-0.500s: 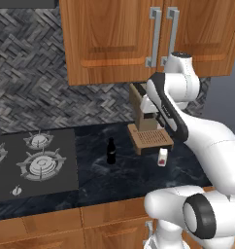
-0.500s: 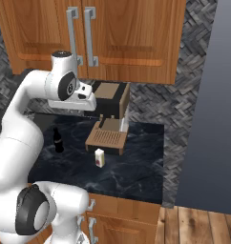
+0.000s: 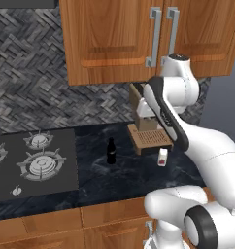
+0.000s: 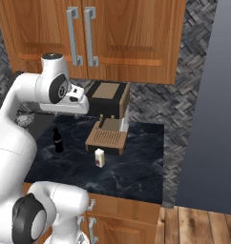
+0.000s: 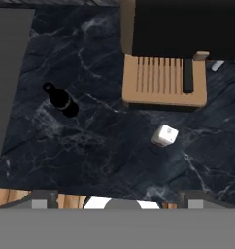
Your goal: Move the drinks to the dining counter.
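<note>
- The gas hob [image 3: 34,160] sits at the far left of the bench [image 3: 124,180], well off to the left of where the jaws hang.
- The dark bottle [image 3: 110,151] stands upright on the black marbled top, between the hob and the coffee machine, touching neither. In the hand view the dark bottle [image 5: 61,100] lies below and to the left of the jaws.
- The white arm [image 3: 187,141] rises from the lower left and bends over the bench; its hand [image 4: 75,95] is held high, level with the coffee machine's top and just to its left in the right base view.
- The jaws stand spread wide with nothing between them, looking straight down on the bench.
- The tan-and-black coffee machine [image 4: 108,114] stands against the herringbone wall under the wooden cabinets [image 3: 139,39], its slatted tray [image 5: 160,82] reaching forward.
- The white carton [image 3: 162,157] with a red mark stands just in front of that tray, apart from it. In the hand view the white carton [image 5: 164,135] is below the jaws, slightly right of centre.
</note>
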